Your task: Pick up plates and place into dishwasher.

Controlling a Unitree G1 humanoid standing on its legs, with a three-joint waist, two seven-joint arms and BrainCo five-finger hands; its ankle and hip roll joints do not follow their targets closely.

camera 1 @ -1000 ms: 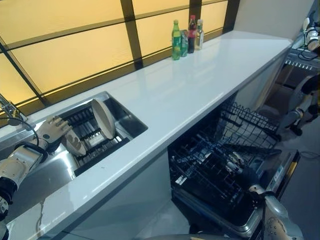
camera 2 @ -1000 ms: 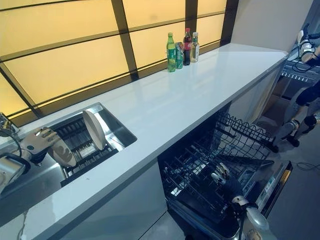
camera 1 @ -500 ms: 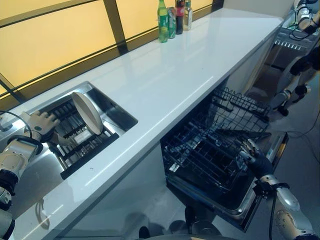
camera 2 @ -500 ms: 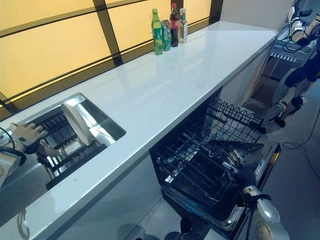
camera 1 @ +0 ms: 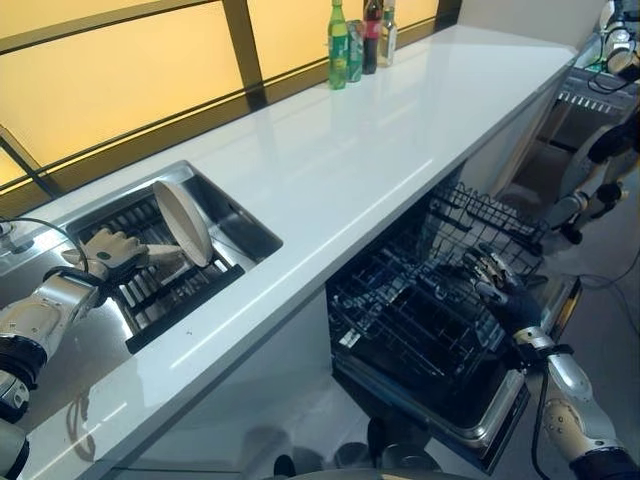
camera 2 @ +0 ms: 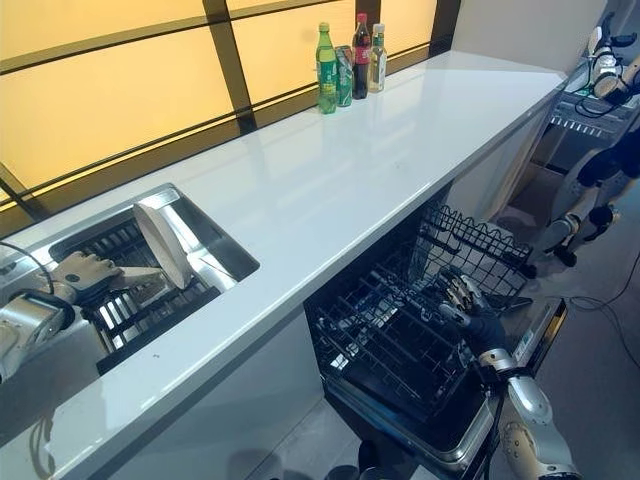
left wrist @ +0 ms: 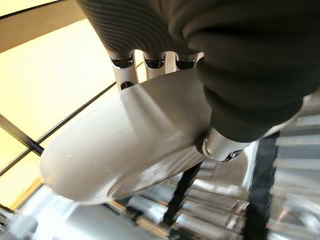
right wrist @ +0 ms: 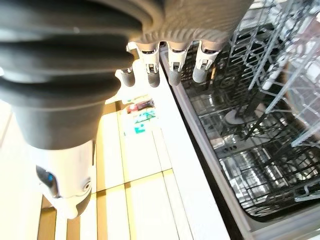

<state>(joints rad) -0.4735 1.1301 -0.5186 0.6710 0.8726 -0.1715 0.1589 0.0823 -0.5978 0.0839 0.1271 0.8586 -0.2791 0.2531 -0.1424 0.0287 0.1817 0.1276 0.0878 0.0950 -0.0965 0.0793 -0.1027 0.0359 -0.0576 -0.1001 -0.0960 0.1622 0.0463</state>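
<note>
Left wrist view: the left robot hand (left wrist: 240, 75) has its fingers and thumb closed on the rim of a pale plate (left wrist: 125, 145), above the dark rack bars of the sink (camera 1: 215, 195). A second earlier that robot hand was just reaching a plate lying low in the rack; now it grips one, so the pick-up looks under way, though the plate has not yet left the sink. From the left eye view, a second plate (camera 1: 183, 222) stands upright on edge in the rack (camera 1: 185, 290) just beside the hand. Across the white surface (camera 1: 350, 150), the right robot hand (camera 1: 497, 287) hangs with fingers loosely spread and empty over the open dishwasher (camera 1: 440, 330), higher than it was a second ago. Its own wrist view shows wire baskets bare of plates, which the head cameras leave unclear. Bottles (camera 1: 360, 40) stand at the far end
</note>
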